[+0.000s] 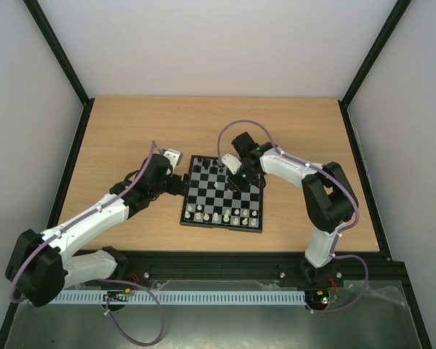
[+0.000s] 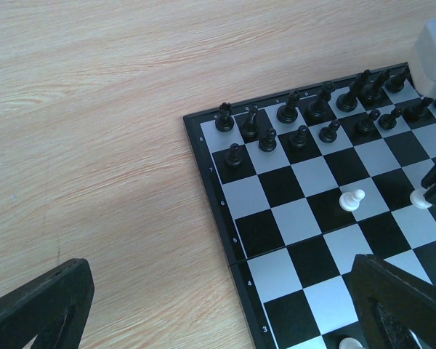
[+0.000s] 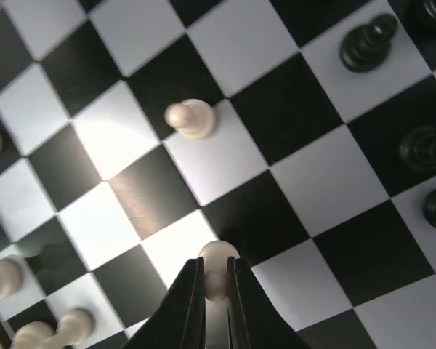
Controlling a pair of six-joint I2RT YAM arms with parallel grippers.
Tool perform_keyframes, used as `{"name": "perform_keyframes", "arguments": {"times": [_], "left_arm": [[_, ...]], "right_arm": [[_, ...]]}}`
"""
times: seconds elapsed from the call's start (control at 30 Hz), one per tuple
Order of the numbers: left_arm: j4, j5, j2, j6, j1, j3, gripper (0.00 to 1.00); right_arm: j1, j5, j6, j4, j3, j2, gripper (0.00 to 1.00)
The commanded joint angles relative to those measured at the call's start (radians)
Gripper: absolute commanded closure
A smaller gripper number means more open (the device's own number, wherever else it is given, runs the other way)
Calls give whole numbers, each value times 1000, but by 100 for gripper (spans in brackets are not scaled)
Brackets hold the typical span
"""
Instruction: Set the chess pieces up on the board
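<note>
Well, the pale wood-grain tabletop [image 1: 131, 123] is sitting inside a booth of plain white walls [image 1: 203, 43], with thin black struts [image 1: 58, 51] running up the corners. The board [image 1: 219, 226], a small glossy square with black and silvery checks and a black rim, is lying flat between the two grippers.

The right gripper [image 3: 216, 265] is hanging low over the board's far right part. Its slim black fingers are pinched together on a round-headed cream-white pawn [image 3: 218, 254], and its base is showing. Just ahead of those fingertips a second cream pawn [image 3: 191, 118] is standing alone, smooth and catching the light. Further ahead and to the right, ringed black pieces [image 3: 367, 43] are sitting on their squares.

The left gripper [image 2: 218, 313] is hovering just off the middle of the board's left edge. Its matte black fingers are spread wide, gripping nothing, with only bare wood and the board's edge between them. Ahead of it, more of the black pieces are standing in two rows along the far rim.
</note>
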Motion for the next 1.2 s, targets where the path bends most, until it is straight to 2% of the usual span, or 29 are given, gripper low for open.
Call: {"name": "perform_keyframes", "arguments": {"times": [0.0,0.23,0.57,1.17], "left_arm": [[-1,4,-15,3,6,7,1],[-2,-2,-15,3,5,8,1],[-4,-7,-15,2,7,6,1],[-5,-10,-6,3,6,8,1]], "right_arm": [[28,-122,-40,-73,-13,-87,95],[115,-171,-78,-97,-56,-129,95],[175,-135,-100,-113,-51,-74,94],[193,-80,-98,-81,-70,-32,94]]}}
